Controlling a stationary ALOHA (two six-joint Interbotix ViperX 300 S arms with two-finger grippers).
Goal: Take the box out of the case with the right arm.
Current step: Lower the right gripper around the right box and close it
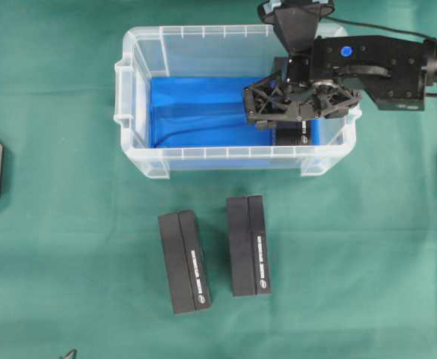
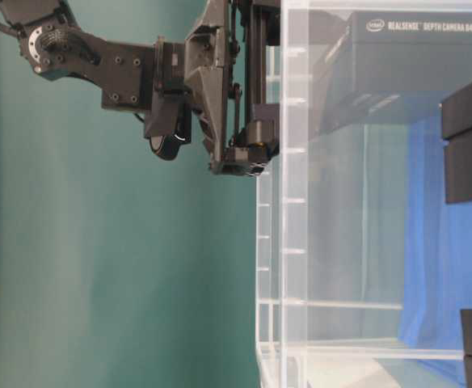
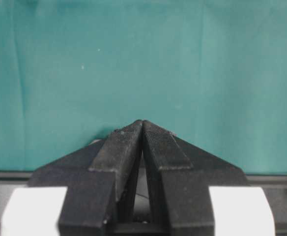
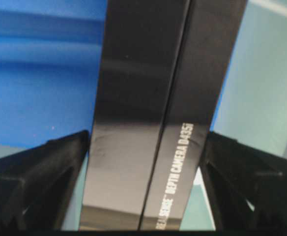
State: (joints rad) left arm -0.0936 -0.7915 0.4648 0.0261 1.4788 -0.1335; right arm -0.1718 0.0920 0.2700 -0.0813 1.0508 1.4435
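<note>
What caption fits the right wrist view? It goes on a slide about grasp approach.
Open right tool straddling the black box that lies in the blue-bottomed case, its fingers flanking both long sides.

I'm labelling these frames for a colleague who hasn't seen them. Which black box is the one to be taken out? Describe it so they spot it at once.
Find the clear plastic case with a blue bottom on the green cloth. Inside, at its right end, a black rectangular box with white lettering lies under the open all-black right gripper. The two similar black boxes on the cloth lie outside the case.
</note>
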